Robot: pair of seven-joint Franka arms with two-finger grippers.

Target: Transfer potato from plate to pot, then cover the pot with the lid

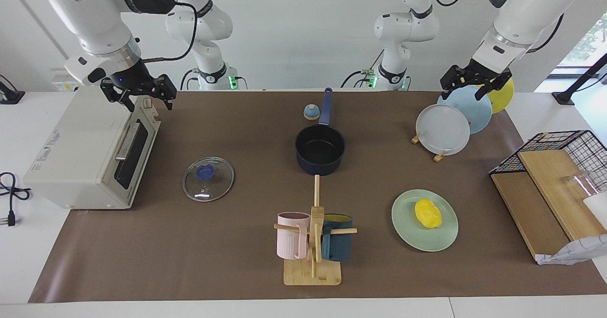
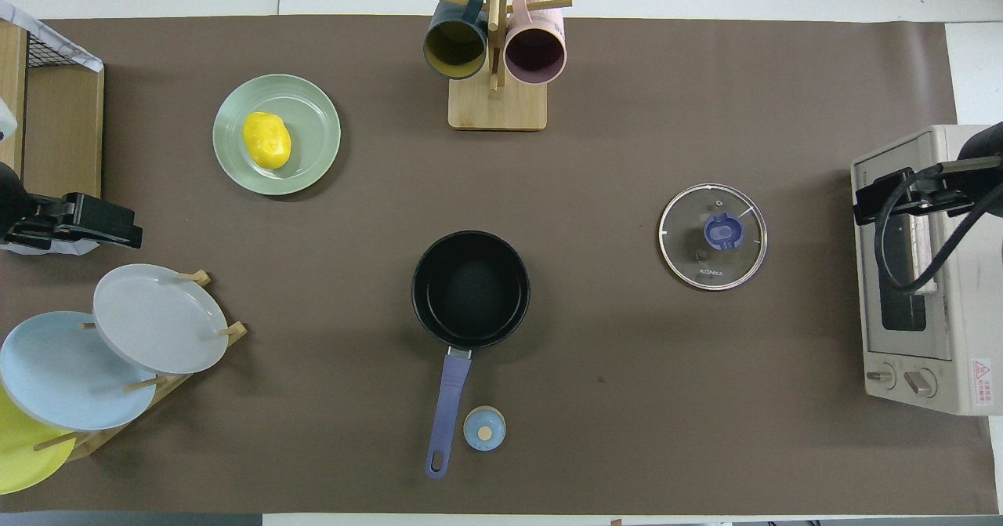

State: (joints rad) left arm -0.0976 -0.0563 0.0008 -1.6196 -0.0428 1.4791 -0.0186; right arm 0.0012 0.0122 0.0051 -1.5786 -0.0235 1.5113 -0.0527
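One potato [image 1: 428, 213] lies on the one mint plate [image 1: 408, 232]; one empty pot [image 1: 320, 149] sits mid-counter, one lid [image 1: 208, 179] flat toward the right arm's end. Left hand [image 1: 475, 84] hangs over the plate rack [image 1: 438, 156], right hand [image 1: 139, 95] over the toaster oven [image 1: 71, 152]; both are fully open.

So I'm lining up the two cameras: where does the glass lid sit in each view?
Facing view: the lid lies flat, left of centre, beside the toaster oven.
Overhead view: the lid lies right of centre, beside the toaster oven.
Shared landmark: the pot.
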